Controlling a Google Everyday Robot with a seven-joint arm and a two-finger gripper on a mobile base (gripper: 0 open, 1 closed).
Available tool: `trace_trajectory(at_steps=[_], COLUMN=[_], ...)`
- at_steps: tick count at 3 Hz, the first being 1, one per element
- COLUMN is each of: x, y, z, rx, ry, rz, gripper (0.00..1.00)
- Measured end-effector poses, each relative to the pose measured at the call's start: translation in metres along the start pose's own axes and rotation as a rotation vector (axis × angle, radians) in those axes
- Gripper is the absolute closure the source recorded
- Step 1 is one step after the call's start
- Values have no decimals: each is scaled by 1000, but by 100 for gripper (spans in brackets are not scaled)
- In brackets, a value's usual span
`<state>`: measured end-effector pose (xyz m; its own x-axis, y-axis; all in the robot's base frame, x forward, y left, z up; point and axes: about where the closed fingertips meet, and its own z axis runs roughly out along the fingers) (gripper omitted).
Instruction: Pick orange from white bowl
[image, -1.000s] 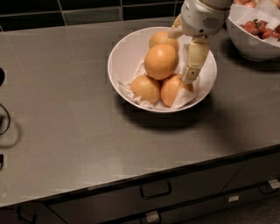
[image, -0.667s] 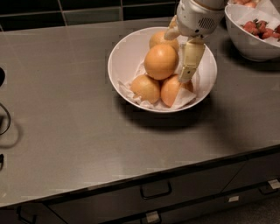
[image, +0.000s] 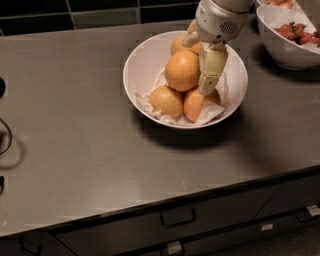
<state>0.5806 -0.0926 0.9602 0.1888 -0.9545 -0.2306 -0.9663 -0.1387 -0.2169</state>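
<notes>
Camera view: we see the gripper (image: 201, 54) spread, unclenched; the orange (image: 181, 71) in the white bowl (image: 137, 70) lies at its 8 o'clock.

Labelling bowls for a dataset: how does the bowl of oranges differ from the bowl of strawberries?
The white bowl holds oranges on paper; the strawberry bowl holds strawberries. The white bowl sits fully in frame; the strawberry bowl is cut off by the frame. The gripper reaches into the white bowl, beside the top orange. Both are round, white.
</notes>
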Motion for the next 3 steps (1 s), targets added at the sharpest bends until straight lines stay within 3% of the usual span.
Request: trace_trajectory(at_steps=[3], x=[-11], y=[-3], z=[17], rx=[-39], ry=[-35], rz=[-20], gripper=[17])
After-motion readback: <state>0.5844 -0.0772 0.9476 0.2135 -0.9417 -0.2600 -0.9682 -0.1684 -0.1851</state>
